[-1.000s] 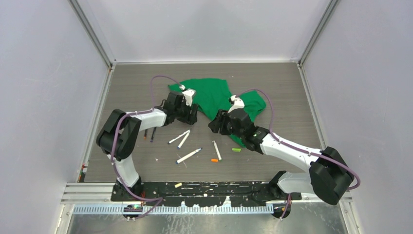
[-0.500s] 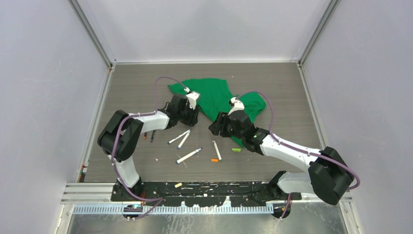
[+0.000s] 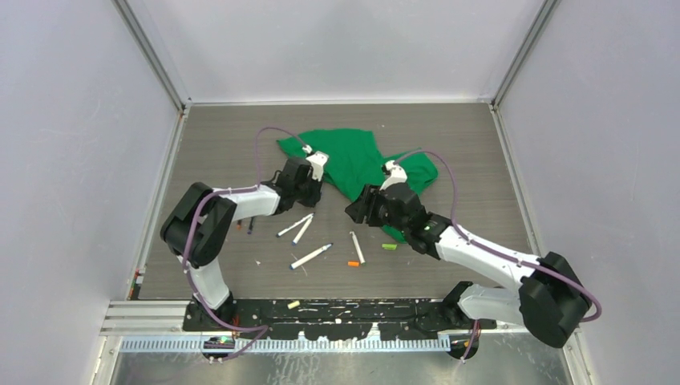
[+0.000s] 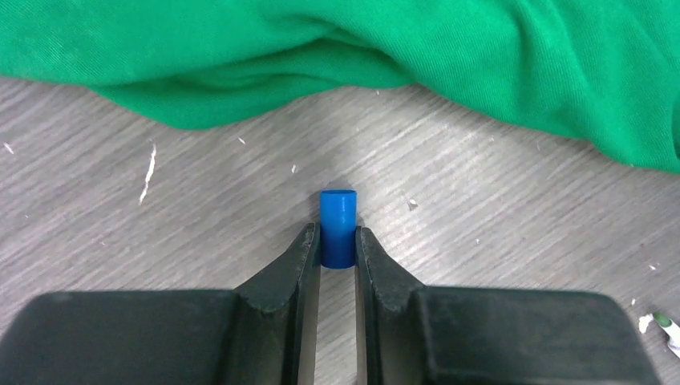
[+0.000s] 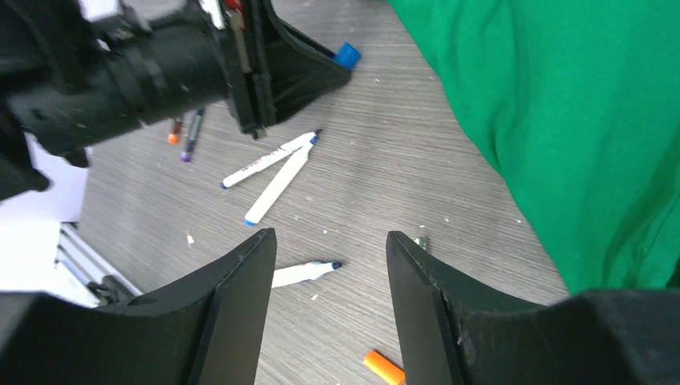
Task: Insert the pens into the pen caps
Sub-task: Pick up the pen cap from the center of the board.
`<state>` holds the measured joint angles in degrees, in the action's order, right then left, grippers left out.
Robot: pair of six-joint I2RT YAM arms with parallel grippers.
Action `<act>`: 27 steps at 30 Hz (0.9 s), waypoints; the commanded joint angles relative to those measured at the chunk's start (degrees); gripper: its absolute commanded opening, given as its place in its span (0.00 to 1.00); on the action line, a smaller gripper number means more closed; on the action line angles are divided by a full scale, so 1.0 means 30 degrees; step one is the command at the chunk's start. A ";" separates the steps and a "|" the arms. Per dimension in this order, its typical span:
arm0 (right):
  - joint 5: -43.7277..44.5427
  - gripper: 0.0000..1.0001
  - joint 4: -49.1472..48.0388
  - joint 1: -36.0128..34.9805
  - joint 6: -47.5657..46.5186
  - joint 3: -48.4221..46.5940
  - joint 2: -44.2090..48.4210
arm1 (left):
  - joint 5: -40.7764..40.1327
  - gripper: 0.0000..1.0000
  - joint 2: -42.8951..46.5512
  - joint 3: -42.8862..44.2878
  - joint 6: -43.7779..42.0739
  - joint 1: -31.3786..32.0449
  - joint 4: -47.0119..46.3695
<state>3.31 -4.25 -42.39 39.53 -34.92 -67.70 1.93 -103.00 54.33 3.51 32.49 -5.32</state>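
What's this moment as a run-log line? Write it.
left end effector: closed on blue cap, beside green cloth | right end effector: open, empty | pens: lying loose

The grey wood-grain table [image 3: 216, 144] carries a crumpled green cloth [image 3: 353, 156] toward twelve o'clock, with a blue cap [image 4: 337, 227] on bare wood just beside its hem. Toward seven o'clock a pair of white pens [image 3: 294, 225] lies in a narrow V, and a third pen [image 3: 311, 256] lies nearer six. A fourth pen [image 3: 357, 247] lies at five o'clock, an orange cap [image 3: 353, 263] by its near end and a green cap [image 3: 389, 246] at its three o'clock. Two short pens [image 3: 251, 225] lie at eight o'clock.
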 commanded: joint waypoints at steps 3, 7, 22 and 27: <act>-0.3001 0.59 0.0675 0.1505 0.0710 -0.0375 0.2804 | 0.1654 0.15 0.2983 -0.2437 -0.0087 0.0780 -0.1813; -0.7699 0.59 0.1886 0.3800 0.1806 -0.0454 0.4547 | 0.2305 0.15 0.7071 -0.4174 -0.0362 0.2423 -0.3063; -1.5317 0.56 0.3795 0.5436 0.3810 -0.1574 0.6649 | -0.0823 0.15 1.6416 -0.5606 -0.1783 0.9482 -0.0136; -1.5132 0.58 0.2776 0.4170 0.3988 -0.1691 0.6334 | -0.0540 0.15 1.5940 -0.4993 -0.1977 1.0294 0.0275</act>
<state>-39.46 7.99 -27.18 50.52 -37.01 -48.99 1.28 -54.63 36.75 -0.97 61.80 -5.39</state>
